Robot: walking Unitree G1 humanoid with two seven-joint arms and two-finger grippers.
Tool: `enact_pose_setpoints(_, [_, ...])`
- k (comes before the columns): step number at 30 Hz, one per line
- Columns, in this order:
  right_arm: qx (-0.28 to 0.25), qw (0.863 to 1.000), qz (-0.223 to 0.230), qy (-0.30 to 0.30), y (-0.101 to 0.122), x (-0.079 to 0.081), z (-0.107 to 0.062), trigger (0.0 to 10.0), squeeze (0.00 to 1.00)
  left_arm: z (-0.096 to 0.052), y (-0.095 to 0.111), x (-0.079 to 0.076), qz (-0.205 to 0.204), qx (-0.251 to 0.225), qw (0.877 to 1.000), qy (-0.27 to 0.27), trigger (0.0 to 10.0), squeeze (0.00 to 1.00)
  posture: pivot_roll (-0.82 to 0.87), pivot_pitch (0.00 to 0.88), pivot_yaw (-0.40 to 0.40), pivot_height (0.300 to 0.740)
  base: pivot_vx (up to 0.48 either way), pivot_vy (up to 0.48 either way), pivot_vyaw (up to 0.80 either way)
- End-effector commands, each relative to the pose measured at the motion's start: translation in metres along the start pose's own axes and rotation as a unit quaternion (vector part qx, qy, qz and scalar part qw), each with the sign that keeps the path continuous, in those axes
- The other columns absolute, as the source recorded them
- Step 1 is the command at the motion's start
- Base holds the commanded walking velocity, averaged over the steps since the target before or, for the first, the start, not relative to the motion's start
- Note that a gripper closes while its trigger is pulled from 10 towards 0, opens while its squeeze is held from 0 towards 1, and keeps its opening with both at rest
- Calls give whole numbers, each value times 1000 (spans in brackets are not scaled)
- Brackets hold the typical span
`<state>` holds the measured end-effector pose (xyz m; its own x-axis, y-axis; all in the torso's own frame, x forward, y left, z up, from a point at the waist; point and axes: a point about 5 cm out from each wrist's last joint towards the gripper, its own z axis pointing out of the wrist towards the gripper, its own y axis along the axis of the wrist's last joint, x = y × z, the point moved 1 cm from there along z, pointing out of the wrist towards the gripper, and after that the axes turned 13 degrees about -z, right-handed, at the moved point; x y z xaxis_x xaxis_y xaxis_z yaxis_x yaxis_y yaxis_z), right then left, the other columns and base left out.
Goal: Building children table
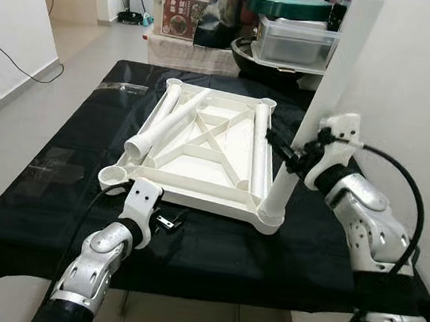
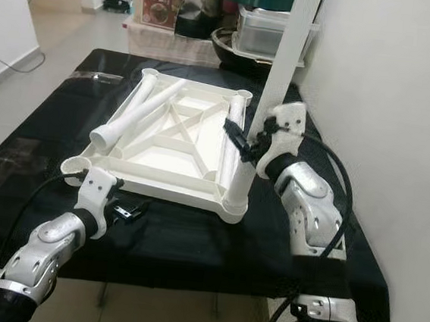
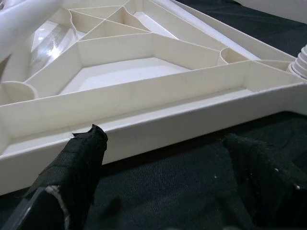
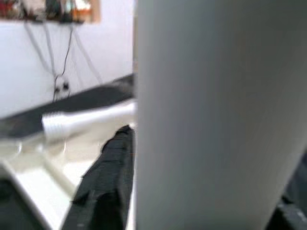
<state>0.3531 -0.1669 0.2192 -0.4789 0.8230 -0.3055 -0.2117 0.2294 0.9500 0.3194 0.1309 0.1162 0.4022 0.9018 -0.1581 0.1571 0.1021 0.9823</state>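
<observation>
A white children's table top lies upside down on a black-clothed table. One white leg stands upright in its near right corner socket. My right gripper is shut on that leg a little above the socket; the leg looms close in the right wrist view beside one black finger. More legs lie loose in the frame: on the left and along the right side. My left gripper rests open on the cloth just before the top's front rim.
A white wall runs close along the table's right side. Behind the table stand a clear plastic box, a green-lidded pot and cartons. Open floor lies to the left. The near left corner socket stands open.
</observation>
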Motion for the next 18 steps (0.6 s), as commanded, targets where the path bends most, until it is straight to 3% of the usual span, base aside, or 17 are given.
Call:
enact_pose_setpoints(1, [39, 998, 23, 33, -24, 15, 5, 0, 0, 0, -4, -3, -3, 6, 1000, -1, 10000, 0, 75, 0, -134, 740, 0, 0, 0])
enact_pose_setpoints(5, [45, 998, 32, 35, -27, 19, 7, 0, 0, -1, -3, -1, -1, 6, 1000, 0, 10000, 0, 71, 0, -129, 740, 0, 0, 0])
enact_pose_setpoints(7, [96, 995, 20, -24, -38, 10, 10, 0, 0, -3, -5, 1, 1, 10, 1000, 2, 10000, 0, 67, 0, -126, 740, 0, 0, 0])
enact_pose_setpoints(8, [136, 985, 38, -100, -47, -1, 9, 0, 0, -4, -7, 1, 1, 12, 1000, 2, 10000, 0, 60, 0, -120, 740, 0, 0, 0])
enact_pose_setpoints(9, [136, 985, 38, -100, -47, -1, 9, 0, 0, -4, -7, 1, 1, 12, 1000, 2, 10000, 0, 60, 0, -120, 740, 0, 0, 0])
enact_pose_setpoints(10, [163, 974, 53, -150, -53, -8, 8, 0, 0, -4, -7, 1, 1, 13, 1000, 2, 10000, 0, 60, 0, -120, 740, 0, 0, 0])
enact_pose_setpoints(11, [189, 941, 89, -267, -61, -19, -3, 0, 0, -5, -8, 0, 0, 14, 1000, 0, 10000, 0, 62, 0, -120, 740, 0, 0, 0])
enact_pose_setpoints(12, [207, 912, 112, -335, -65, -16, -13, 0, 0, -5, -8, -1, -2, 14, 1000, -1, 10000, 0, 68, 0, -123, 740, 0, 0, 0])
enact_pose_setpoints(13, [214, 894, 124, -372, -67, -12, -20, 0, 0, -6, -8, -2, -3, 14, 1000, -2, 10000, 0, 68, 0, -122, 740, 0, 0, 0])
enact_pose_setpoints(14, [214, 894, 124, -372, -67, -12, -20, 0, 0, -6, -8, -2, -3, 14, 1000, -2, 10000, 0, 68, 0, -122, 740, 0, 0, 0])
enact_pose_setpoints(15, [207, 907, 123, -347, -61, 10, -16, 5255, 0, -7, -8, -1, -3, 14, 1000, 1, 10000, 0, 69, 0, -120, 740, 0, 0, 0])
enact_pose_setpoints(17, [207, 907, 123, -347, -61, 10, -16, 5255, 0, -7, -8, -1, -3, 14, 1000, 1, 10000, 0, 69, 0, -120, 740, 0, 0, 0])
enact_pose_setpoints(18, [182, 926, 118, -310, -53, 24, -8, 10000, 0, -7, -8, 0, -3, 14, 1000, 3, 10000, 0, 68, 0, -115, 740, 0, 0, 0])
